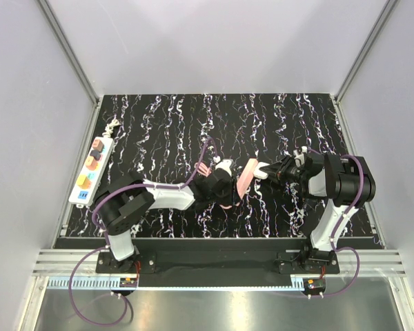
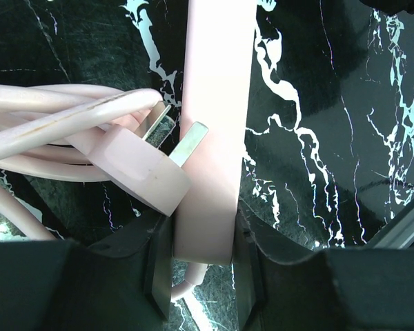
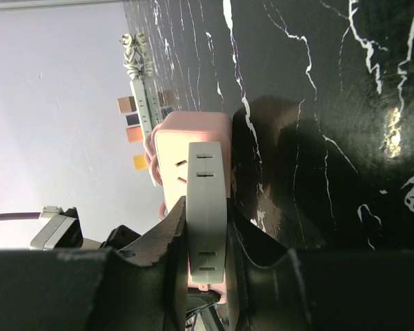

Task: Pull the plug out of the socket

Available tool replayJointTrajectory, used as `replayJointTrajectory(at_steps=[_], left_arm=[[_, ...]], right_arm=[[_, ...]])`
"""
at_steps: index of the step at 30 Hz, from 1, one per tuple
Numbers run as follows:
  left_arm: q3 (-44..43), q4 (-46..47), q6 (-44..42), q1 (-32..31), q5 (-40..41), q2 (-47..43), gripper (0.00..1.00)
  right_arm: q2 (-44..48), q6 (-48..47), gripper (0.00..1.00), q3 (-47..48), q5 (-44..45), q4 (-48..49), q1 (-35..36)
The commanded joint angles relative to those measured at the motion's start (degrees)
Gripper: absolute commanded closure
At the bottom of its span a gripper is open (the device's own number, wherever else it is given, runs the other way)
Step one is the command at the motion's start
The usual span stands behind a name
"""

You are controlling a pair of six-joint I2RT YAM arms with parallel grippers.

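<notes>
**Stage of the task, read left to right.** A long white power strip with coloured outlet patches lies along the left edge of the marbled table. No plug shows in any of its outlets.

Well apart from it, near mid-table, the left gripper is clamped across the socket, a pink strip, with one finger on each long side. Just beside that strip hangs a pink plug. Its two flat prongs are bare and seated in nothing, and its looped pink cord is bundled behind it.

At the strip's other end, the right gripper is closed on the plug, a white slotted block, which sits against the strip's outlet face. Whether that block is seated in the strip or only resting on it cannot be told.

Judged from this layout, whether the pull itself is done cannot be told either, since the plug is up against the socket and the joint does not show. If it is still seated, what is left is pulling the white plug off the pink socket.
</notes>
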State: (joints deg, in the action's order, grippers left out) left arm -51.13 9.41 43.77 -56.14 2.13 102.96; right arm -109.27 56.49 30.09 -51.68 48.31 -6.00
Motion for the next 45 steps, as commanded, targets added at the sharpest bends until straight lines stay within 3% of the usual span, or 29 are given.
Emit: replayJointTrajectory(at_steps=[1,20,27,36,40,45], left_arm=[[3.93,-14.16,3.95,1.65,8.76,1.98,1.00],[7.54,-12.92,2.72,4.46,8.68,0.84,1.00],[7.89,-13.63,4.75,4.46,11.31,-0.39,1.00],[4.29,-16.35,7.30,4.37,16.41,1.19,1.00],[2.02,-15.56,6.95,2.71,15.19,1.28,1.00],[0.86,-14.95,4.84,0.95,13.87,2.51,1.00]], right_arm=[[2.57,-0.85,1.00,-0.99,-1.23,-0.94,-0.15],[3.19,-1.82,1.00,-1.08,-4.74,-2.79,-1.82],[5.38,-2.26,1.00,-2.49,-2.03,-6.30,-1.82],[17.68,-10.51,1.00,-0.99,5.62,-26.77,-1.73],[21.91,-9.64,1.00,-2.58,6.16,-24.93,-1.73],[23.49,-12.98,1.00,-0.29,5.89,-30.02,-1.73]])
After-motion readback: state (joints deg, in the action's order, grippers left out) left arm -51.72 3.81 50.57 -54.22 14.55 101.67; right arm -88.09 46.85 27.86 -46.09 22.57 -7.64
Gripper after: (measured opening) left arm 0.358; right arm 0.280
